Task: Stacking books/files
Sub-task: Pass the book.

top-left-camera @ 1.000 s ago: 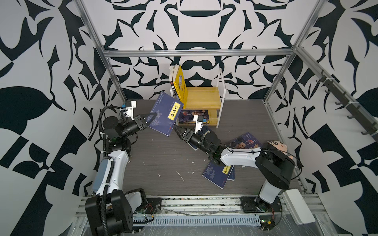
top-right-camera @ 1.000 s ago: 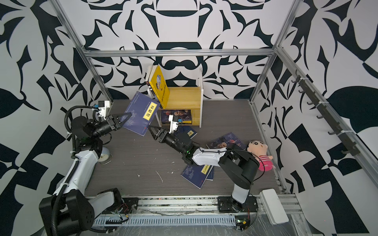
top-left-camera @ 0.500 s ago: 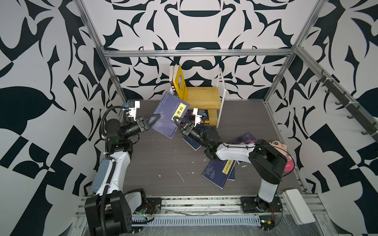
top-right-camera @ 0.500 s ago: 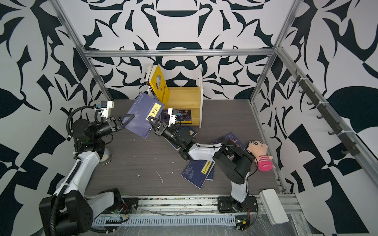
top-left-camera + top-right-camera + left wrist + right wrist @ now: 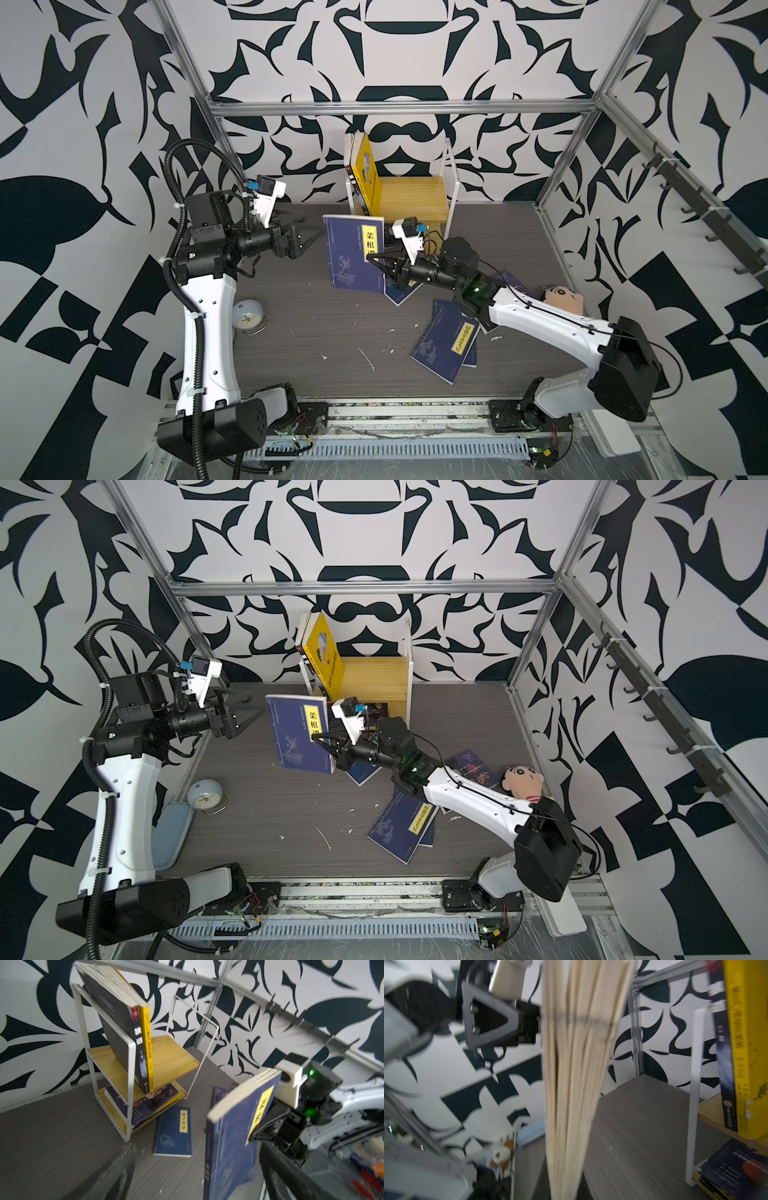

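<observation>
1. Now the step in hand reads as a hand-over between the arms. The navy book (image 5: 353, 253) hangs upright, clear of the table, and only the right pincer (image 5: 374, 264) has it. Its jaws are clamped together on the page-edge side, right by the yellow label.
2. Opposite it, across the book, the left pincer (image 5: 311, 227) stands with jaws spread wide and nothing between them. It is near the book's spine side but apart from it.
3. My guess for the next move is the left pincer taking the book near the rack (image 5: 415, 199), which stands close beside the right pincer on its far-wall side. That calls for the left arm to come in and grip the book, and for the book to stay upright while it changes hands.
4. The held book is a thin paperback with a dark blue cover and a faint pale drawing. In the right wrist view its cream pages (image 5: 577, 1064) fan out away from the grip, so it will likely flop if swung fast.
5. Another navy book (image 5: 399, 291) lies flat just beneath the right pincer, and an overlapped pair (image 5: 449, 345) lies nearer the table's front edge, beside its arm.
</observation>
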